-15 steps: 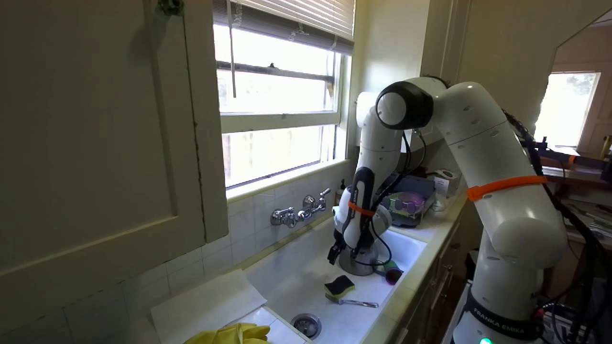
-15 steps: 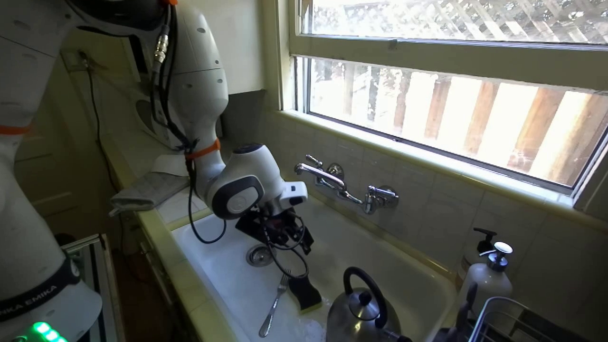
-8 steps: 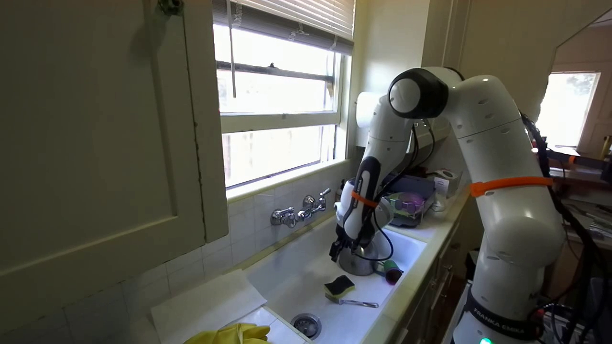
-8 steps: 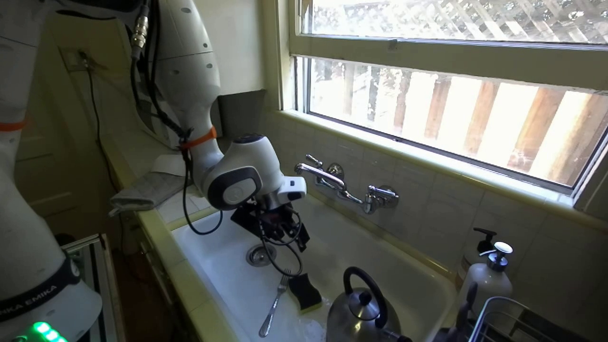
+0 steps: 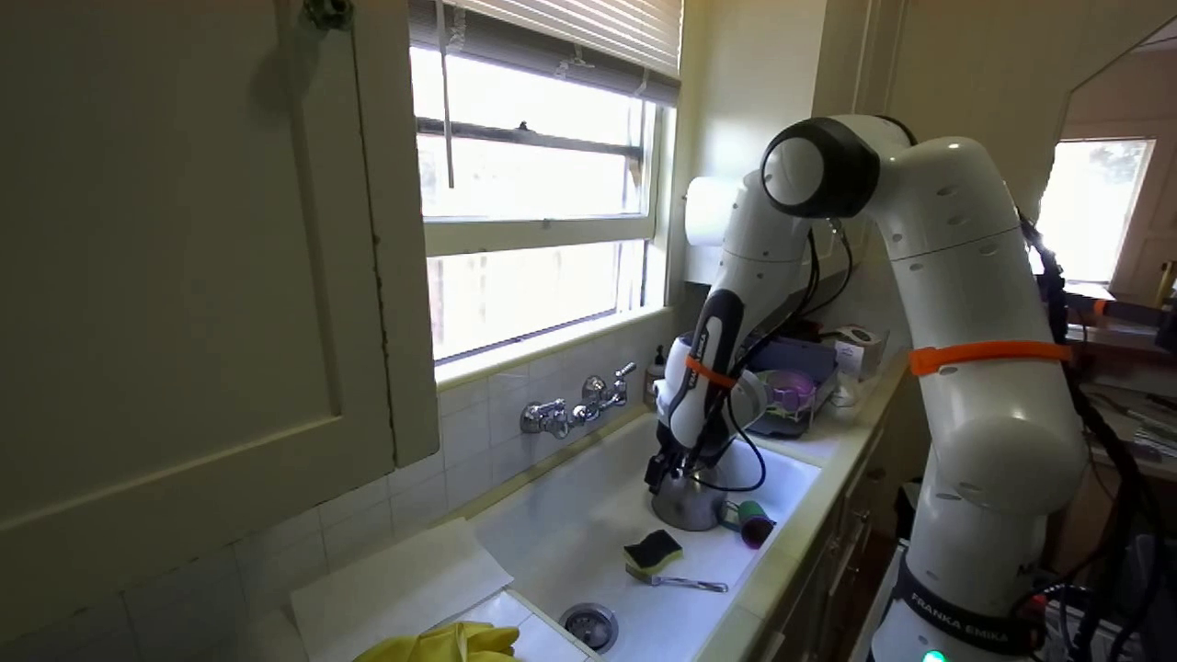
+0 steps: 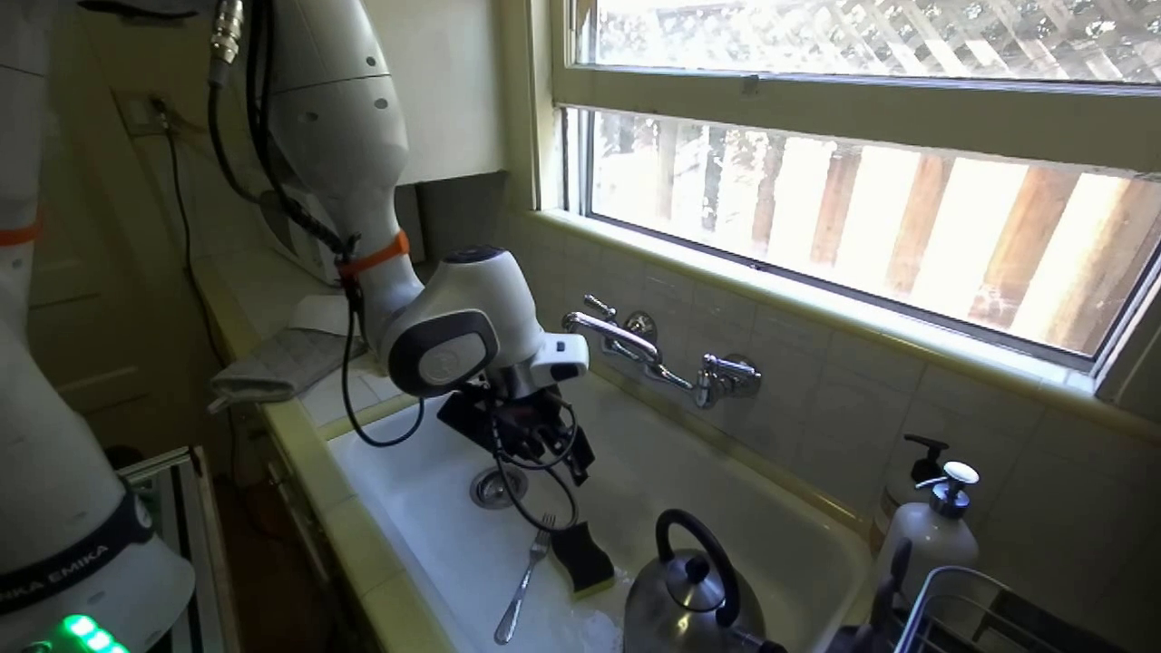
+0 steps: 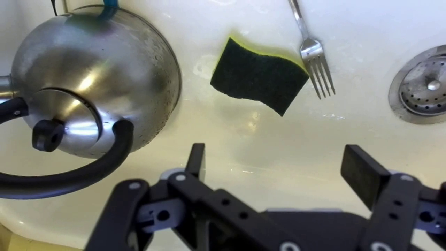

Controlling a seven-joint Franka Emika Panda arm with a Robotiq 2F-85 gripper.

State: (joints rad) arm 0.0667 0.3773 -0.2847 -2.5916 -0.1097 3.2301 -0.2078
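At the far left of my wrist view I note a steel kettle (image 7: 129, 69), upright in the white sink (image 7: 278, 132), its lid (image 7: 78, 125) seated and its black handle (image 7: 90, 177) arching over it to the picture edge. Right of it, well apart, I log a sponge (image 7: 258, 76) lying flat on the sink floor, dark scouring face up, yellow layer beneath. My gripper (image 7: 278, 164) hangs over the sink, lower in that view, its fingers (image 7: 196, 158) spread wide; the sponge lies within the span between them, further up the picture. At the sponge's right corner I record a fork (image 7: 312, 50), prongs pointing down the picture; I cannot confirm whether the two touch. Farthest right sits the metal drain (image 7: 425, 83).

In an exterior view, from the left, I list a grey cloth (image 6: 290, 363) on the counter (image 6: 363, 535), a chrome tap (image 6: 626, 340) on the tiled wall (image 6: 816, 408), a white pump bottle (image 6: 934, 540) beside the sink's rim, and part of a wire rack (image 6: 952, 571). Also in an exterior view, again from the left: a white sheet (image 5: 405, 588) lying at the end of the sink, a yellow item (image 5: 446, 641) cut off by the frame that I cannot identify, and, beside the kettle, a green and dark red cup (image 5: 755, 526) on its side.
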